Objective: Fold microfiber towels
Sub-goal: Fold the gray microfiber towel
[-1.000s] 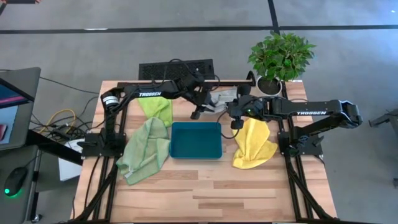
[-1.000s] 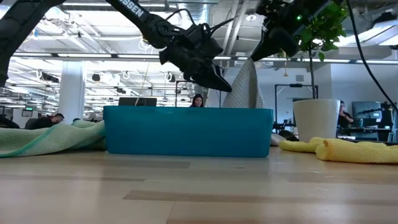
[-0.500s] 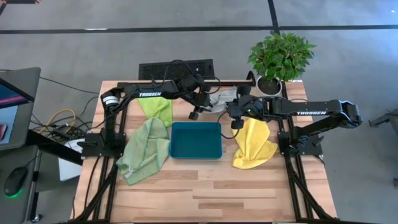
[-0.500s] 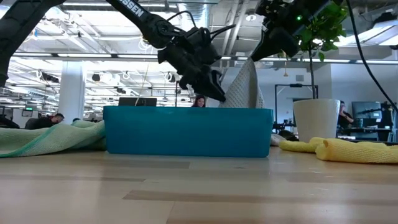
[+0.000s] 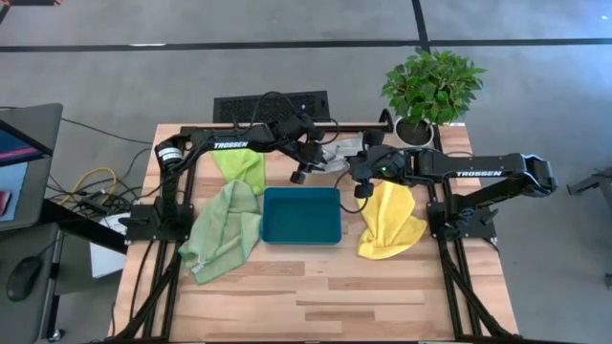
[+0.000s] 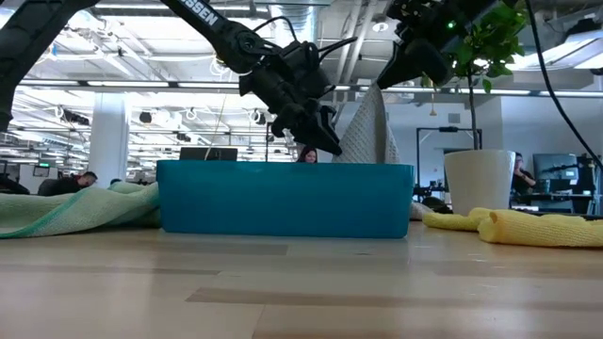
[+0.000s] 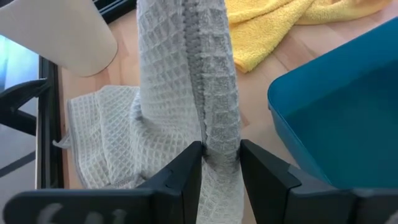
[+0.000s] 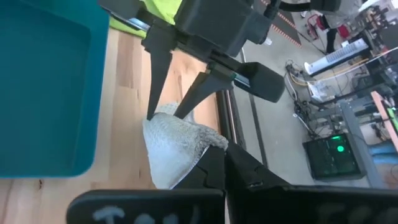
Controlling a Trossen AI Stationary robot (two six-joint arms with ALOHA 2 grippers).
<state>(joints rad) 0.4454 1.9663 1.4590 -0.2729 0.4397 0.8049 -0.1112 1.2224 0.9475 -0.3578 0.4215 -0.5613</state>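
The light grey towel (image 6: 372,127) hangs from my right gripper (image 6: 394,80), which is shut on its top, behind the teal tray (image 6: 283,198). The towel's lower part (image 7: 106,143) lies bunched on the table. My left gripper (image 7: 219,150) is open beside it, one finger on each side of the hanging towel's hemmed fold (image 7: 214,106). On the table lie the lime green towel (image 5: 241,167) and the sage towel (image 5: 225,229) to the left of the tray, and the yellow towel (image 5: 390,222) to its right. My left gripper has the hanging fold filling the gap between its fingers (image 7: 189,171); I cannot tell whether they touch it. My right gripper pinches a bunched peak of the grey towel (image 8: 186,143) between its two fingers, slanting down from the table's right. The cloth hangs below it, and its lower end rests on the table.
A potted plant (image 5: 430,91) stands at the far right corner, its white pot (image 6: 479,184) close behind the towel. A keyboard (image 5: 271,105) lies beyond the far edge. The tray (image 5: 302,215) sits mid-table, with bare wood toward the near edge. People sit in the room behind.
My left gripper has tipped downward and rolled a little, bringing its fingertips in against the hanging grey towel. The towel and my right gripper have kept still.
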